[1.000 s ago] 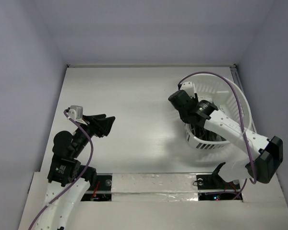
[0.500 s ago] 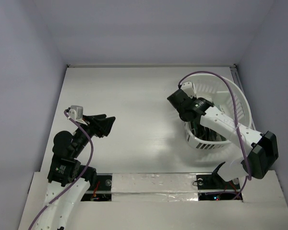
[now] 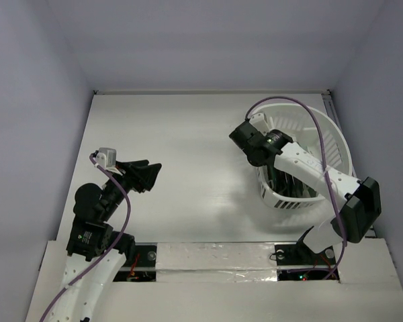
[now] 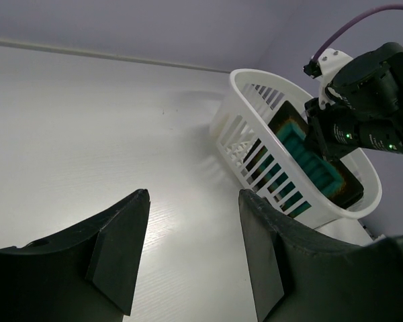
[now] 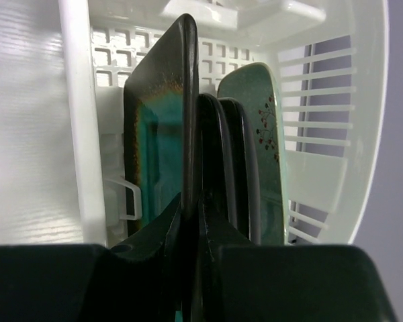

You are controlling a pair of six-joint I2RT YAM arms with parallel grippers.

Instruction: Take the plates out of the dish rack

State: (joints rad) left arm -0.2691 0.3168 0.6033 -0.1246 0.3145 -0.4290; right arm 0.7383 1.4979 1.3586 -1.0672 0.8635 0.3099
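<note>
My right claw [image 5: 190, 228] is pinched tight on the rim of the teal-centre plate [image 5: 154, 141], which stands on edge in the dish rack [image 5: 77, 100]. Dark plates [image 5: 232, 154] and a pale green plate [image 5: 265, 134] stand just beside it. Left claw [image 4: 191, 248] is apart, empty, over the tabletop [image 4: 87, 121].

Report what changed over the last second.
The right gripper shifted slightly left over the dish rack, its elbow swinging in with it. Its jaws closed on the upper rim of the teal-centred plate. The left gripper stayed open and parked where it was, and the dish rack did not move.
</note>
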